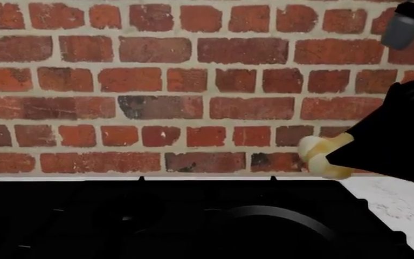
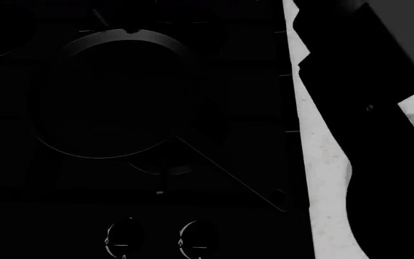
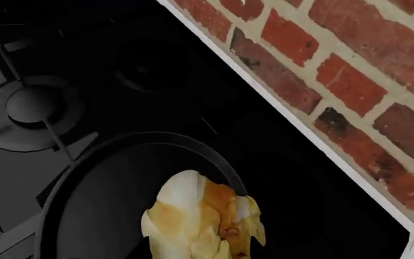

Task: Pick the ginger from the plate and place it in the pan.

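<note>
right wrist view: ginger (image 3: 200, 218) hangs above the pan (image 3: 84, 199).

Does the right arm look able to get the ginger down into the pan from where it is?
Probably yes. In the right wrist view the ginger hangs right above the pan, with nothing visible between them. The gripper's own fingers aren't clearly seen.

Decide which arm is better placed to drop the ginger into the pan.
Right: the knobbly yellow-tan ginger is in its gripper, above the round black frying pan. The left arm holds nothing visible.
</note>
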Controlling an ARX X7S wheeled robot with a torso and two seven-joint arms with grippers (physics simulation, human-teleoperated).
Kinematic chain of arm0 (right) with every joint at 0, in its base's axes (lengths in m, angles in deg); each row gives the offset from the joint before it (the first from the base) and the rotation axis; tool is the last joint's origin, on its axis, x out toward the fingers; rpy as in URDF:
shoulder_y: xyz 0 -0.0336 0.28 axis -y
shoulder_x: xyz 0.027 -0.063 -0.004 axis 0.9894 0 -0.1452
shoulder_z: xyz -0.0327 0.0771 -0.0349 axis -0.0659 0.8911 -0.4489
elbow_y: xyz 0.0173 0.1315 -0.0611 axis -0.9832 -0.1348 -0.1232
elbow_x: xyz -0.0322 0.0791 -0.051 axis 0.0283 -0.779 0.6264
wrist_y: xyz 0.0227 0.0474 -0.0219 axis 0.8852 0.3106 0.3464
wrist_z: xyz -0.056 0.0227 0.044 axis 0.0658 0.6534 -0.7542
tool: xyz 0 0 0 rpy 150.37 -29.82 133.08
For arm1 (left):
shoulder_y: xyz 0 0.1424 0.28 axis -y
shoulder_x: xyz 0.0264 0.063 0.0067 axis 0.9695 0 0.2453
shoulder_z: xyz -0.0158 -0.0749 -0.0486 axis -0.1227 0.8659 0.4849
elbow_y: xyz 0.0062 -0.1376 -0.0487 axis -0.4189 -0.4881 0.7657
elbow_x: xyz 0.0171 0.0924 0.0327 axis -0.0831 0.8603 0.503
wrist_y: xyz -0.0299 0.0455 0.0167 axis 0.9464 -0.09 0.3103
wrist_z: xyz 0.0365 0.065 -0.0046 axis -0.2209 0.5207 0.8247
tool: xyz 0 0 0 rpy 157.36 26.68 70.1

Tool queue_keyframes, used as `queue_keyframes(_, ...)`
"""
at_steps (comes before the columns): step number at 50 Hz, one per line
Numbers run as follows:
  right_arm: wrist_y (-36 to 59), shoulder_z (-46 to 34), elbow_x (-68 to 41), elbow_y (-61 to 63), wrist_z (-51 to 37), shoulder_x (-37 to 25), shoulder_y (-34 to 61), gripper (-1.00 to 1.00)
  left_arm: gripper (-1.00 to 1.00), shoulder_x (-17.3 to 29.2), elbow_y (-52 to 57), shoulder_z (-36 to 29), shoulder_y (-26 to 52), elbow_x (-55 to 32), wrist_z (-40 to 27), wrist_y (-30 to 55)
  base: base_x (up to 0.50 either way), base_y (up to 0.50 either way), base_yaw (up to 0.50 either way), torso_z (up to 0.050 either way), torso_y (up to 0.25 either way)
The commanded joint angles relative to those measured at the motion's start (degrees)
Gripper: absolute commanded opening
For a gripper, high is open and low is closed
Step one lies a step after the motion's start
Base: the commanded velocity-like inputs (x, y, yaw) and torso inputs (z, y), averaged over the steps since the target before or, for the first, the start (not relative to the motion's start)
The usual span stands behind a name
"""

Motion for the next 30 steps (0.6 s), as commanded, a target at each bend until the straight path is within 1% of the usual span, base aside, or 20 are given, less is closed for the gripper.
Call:
queue_keyframes(1, -2.0, -1.9, 2.2, -2.0, 3.6, 2.4, -0.6, -1.00, 1.00, -0.4, 0.1, -0.2, -0.3, 0.8, 0.7, 0.1, 0.00, 0.00, 0.00, 0.000, 0.000)
queue_keyframes(16, -2.8, -4.1, 2.6, -2.6, 6.0, 4.0, -2.9, -1.00, 1.00, 0.3, 0.1, 0.6, -0.8, 0.7, 0.8, -0.3, 0.00, 0.00, 0.00, 0.000, 0.000)
queue_keyframes(22, -3.7, -4.8, 2.3, -3.3, 6.1, 4.6, -3.7, -1.00, 1.00, -0.1, 0.1, 0.4, -1.3, 1.5, 1.2, -0.1, 0.00, 0.00, 0.00, 0.000, 0.000)
queue_keyframes(30, -8.1, -12.4, -4.9, -4.9, 4.6, 4.7, -4.0, -1.00, 1.00, 0.0, 0.0, 1.0, -2.0, 2.0, 2.0, -0.2, 0.00, 0.00, 0.00, 0.000, 0.000)
